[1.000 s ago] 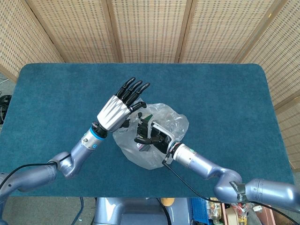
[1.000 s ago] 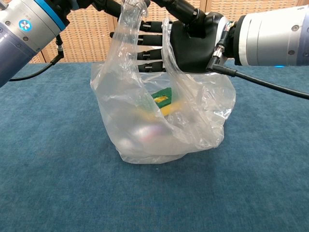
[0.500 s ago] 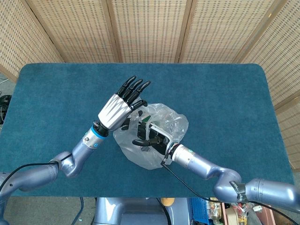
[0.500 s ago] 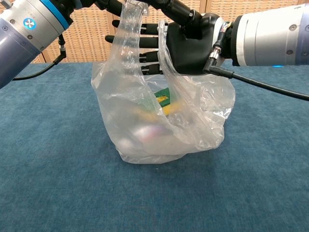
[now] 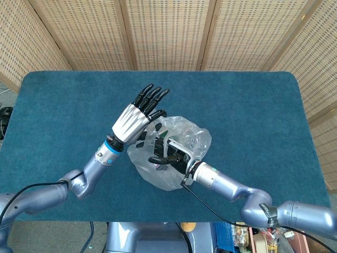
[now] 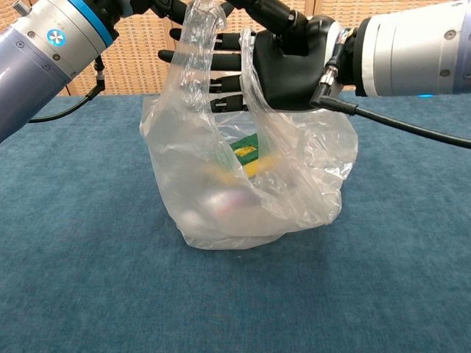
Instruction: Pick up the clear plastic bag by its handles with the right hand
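The clear plastic bag (image 5: 187, 138) (image 6: 243, 198) sits mid-table with green and yellow items inside. Its two handles stand upright. My left hand (image 5: 138, 113) hovers over the bag's far left side with its fingers straight. One handle (image 6: 200, 29) runs up to the left hand's thumb and is held taut there. My right hand (image 5: 167, 155) (image 6: 283, 59) reaches in from the right, palm against the other handle (image 6: 250, 66). Its straight fingers (image 6: 193, 56) pass leftwards through both handle loops and are not curled around them.
The blue cloth table (image 5: 253, 105) has bare room all round the bag. Woven screens (image 5: 168, 31) stand behind the far edge. A black cable (image 6: 412, 129) trails from the right wrist over the table's right side.
The right hand's fingers have pushed further left through the handle loops. The left hand has stayed almost in place, its handle no tauter. The bag body has stayed put.
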`<state>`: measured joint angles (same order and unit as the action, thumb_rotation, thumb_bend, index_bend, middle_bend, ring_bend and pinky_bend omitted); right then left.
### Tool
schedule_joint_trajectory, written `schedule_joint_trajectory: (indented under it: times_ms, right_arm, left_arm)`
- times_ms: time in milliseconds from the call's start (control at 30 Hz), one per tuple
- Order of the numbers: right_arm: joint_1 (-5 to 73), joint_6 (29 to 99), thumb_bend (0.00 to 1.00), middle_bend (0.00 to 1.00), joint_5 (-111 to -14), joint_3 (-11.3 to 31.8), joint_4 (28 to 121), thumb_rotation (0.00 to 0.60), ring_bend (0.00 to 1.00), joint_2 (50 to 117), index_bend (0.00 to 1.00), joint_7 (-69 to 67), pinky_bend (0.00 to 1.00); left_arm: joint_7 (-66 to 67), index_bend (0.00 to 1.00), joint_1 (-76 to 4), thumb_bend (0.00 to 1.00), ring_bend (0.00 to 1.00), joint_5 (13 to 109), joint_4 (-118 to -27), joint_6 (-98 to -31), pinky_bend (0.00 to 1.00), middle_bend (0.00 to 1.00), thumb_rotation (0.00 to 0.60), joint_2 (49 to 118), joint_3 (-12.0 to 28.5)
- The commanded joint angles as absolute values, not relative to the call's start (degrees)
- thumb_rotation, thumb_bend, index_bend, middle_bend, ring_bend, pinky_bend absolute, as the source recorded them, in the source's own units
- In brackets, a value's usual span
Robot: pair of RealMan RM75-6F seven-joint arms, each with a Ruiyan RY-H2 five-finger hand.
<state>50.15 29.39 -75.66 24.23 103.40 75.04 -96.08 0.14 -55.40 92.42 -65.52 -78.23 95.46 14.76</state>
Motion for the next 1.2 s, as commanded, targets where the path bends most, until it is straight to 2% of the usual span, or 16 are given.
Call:
schedule_joint_trajectory:
  times_ms: [33,300,400,467,567,633,733,900,1200]
  right_arm:
    - [50.0,29.1,0.09,0.32,-75.9,24.4,103.3,0.6,0.11,75.0,0.26,-96.3,0.04]
    - [49.4,28.4,0.15,0.36,-77.2,24.4,103.4,0.6,0.15,74.8,0.29,-97.3,0.08]
    - [49.2,28.4,0.15,0.37,-77.4,24.5,103.3,0.6,0.17,74.7,0.29,-97.6,0.09]
    - [49.0,28.3,0.15,0.38,-77.6,24.6,103.2,0.6,0.18,74.6,0.29,-98.1,0.09]
    - [48.7,28.2,0.15,0.39,-78.0,24.4,103.2,0.6,0.2,74.3,0.29,-98.3,0.1]
    - [48.5,28.3,0.15,0.4,-78.3,24.4,103.2,0.6,0.21,74.1,0.3,-98.7,0.1]
    - [48.0,28.6,0.16,0.4,-78.8,24.3,103.4,0.6,0.21,73.7,0.29,-99.3,0.1]
    - [47.2,29.1,0.16,0.4,-79.3,24.1,103.4,0.6,0.21,72.9,0.3,-100.3,0.1]
    - [46.7,29.9,0.16,0.4,-81.1,23.4,103.5,0.6,0.21,72.0,0.3,-102.4,0.1]
  left_arm:
    - [0.1,0.41,-55.3,0.41,0.0,92.3,-65.5,-78.2,0.0,0.0,0.6,95.4,14.7]
    - [-0.1,0.4,-55.1,0.41,0.0,91.8,-65.7,-78.0,0.0,0.0,0.6,95.2,14.6]
    - [-0.1,0.36,-55.0,0.41,0.0,91.9,-65.7,-78.2,0.0,0.0,0.6,95.1,14.5]
    - [-0.1,0.28,-54.9,0.41,0.0,91.9,-65.6,-78.2,0.0,0.0,0.6,95.0,14.4]
    - [-0.4,0.06,-54.7,0.41,0.0,91.8,-65.7,-78.1,0.0,0.0,0.6,94.6,14.3]
    - [-0.7,0.0,-54.6,0.41,0.0,91.5,-66.0,-78.0,0.0,0.0,0.6,94.3,14.4]
    - [-1.6,0.0,-54.4,0.38,0.0,91.8,-66.7,-77.8,0.0,0.0,0.6,93.3,14.1]
    - [-3.2,0.0,-53.9,0.21,0.0,92.8,-67.9,-77.5,0.0,0.0,0.599,90.6,13.1]
    - [-4.7,0.0,-52.8,0.15,0.0,93.4,-69.9,-76.8,0.0,0.0,0.593,86.4,11.8]
